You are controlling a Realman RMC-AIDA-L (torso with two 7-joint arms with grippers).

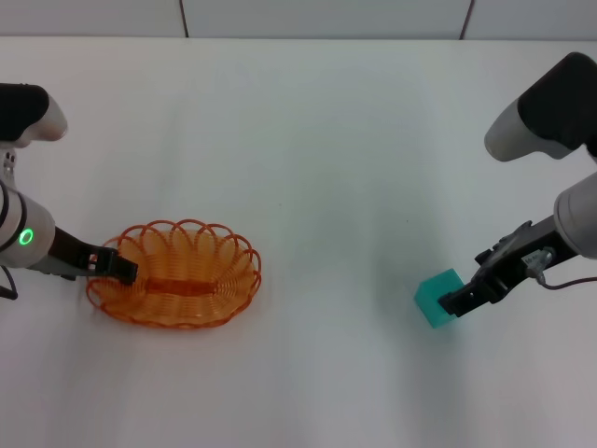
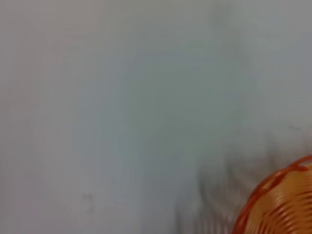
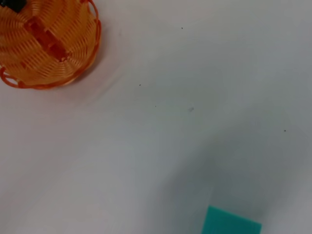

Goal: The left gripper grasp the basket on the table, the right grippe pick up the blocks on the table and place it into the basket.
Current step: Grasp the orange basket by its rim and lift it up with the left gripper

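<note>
The basket (image 1: 177, 274) holds nothing; the left pincer (image 1: 121, 271) is open at its rim. The right pincer (image 1: 454, 303) hovers open near the block (image 1: 439, 298).

White tabletop under even light

A plain white table (image 1: 308, 140) is filling nearly the whole head view, running from the bottom edge up to a narrow band at the top of the frame. Along that top band a pale grey wall (image 1: 326, 17) is showing, with two thin dark seams (image 1: 184, 19) cutting it into panels, one at upper left, one at upper right. Soft light is falling evenly over the surface, leaving only faint grey shadows. A few tiny dark specks (image 3: 140, 85) are dotting the tabletop in the right wrist view.
</note>
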